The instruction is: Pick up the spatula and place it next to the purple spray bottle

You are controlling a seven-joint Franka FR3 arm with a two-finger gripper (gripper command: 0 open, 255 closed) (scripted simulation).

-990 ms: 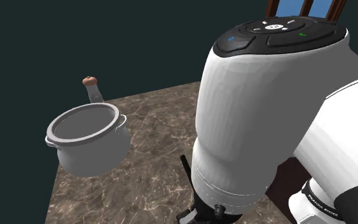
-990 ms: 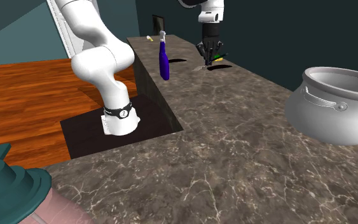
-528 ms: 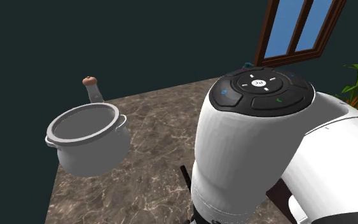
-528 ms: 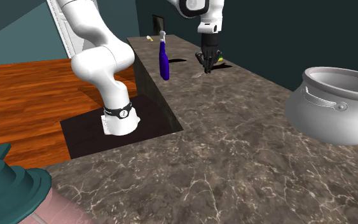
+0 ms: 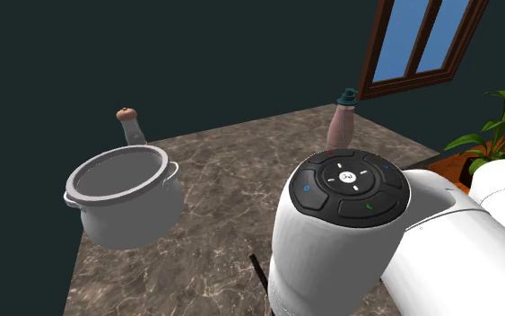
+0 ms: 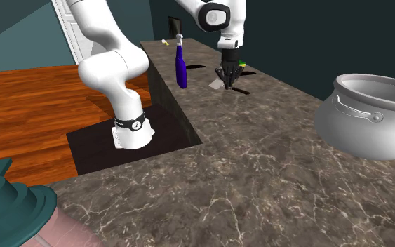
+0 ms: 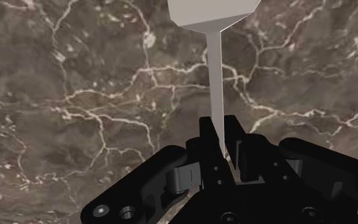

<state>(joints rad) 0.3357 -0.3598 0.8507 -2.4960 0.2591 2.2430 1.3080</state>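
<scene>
Spatula (image 7: 214, 70), thin handle clasped in the downward-pointing hand (image 7: 225, 137) (blade toward the marbled counter (image 7: 75, 95))

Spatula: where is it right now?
In the second exterior view, the spatula is clasped in the gripper at the far end of the counter, just to the right of the purple spray bottle.

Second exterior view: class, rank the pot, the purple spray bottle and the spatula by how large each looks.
1. pot, though it is nearest the camera, which flatters it.
2. purple spray bottle.
3. spatula.
</scene>
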